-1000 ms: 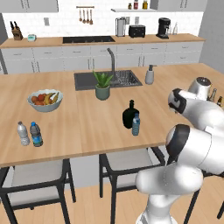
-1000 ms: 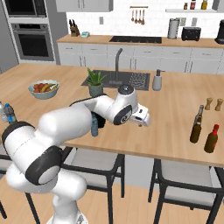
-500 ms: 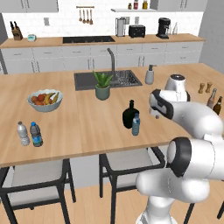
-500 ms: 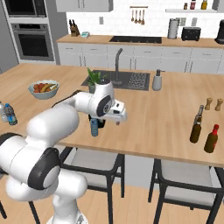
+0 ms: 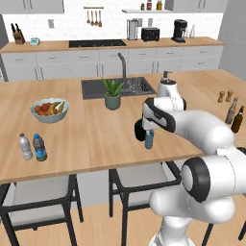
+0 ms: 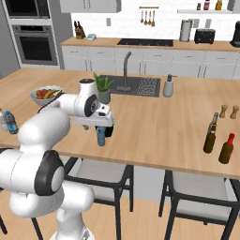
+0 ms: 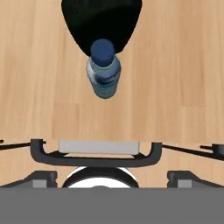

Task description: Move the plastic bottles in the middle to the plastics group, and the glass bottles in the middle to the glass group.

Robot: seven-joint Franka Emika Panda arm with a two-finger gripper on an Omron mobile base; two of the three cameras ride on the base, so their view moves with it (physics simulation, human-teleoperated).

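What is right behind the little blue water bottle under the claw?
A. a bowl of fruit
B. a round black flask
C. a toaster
B: the hand view looks down on the water bottle with the black flask just past it, and the left base view shows the two side by side.

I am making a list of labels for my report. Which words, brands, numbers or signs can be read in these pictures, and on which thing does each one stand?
None can be read.
The pale-blue water bottle: its blue label is blurred, no letters.
The dark-blue-labelled bottle: too small to read.
The bottles at the far right: too small to read.
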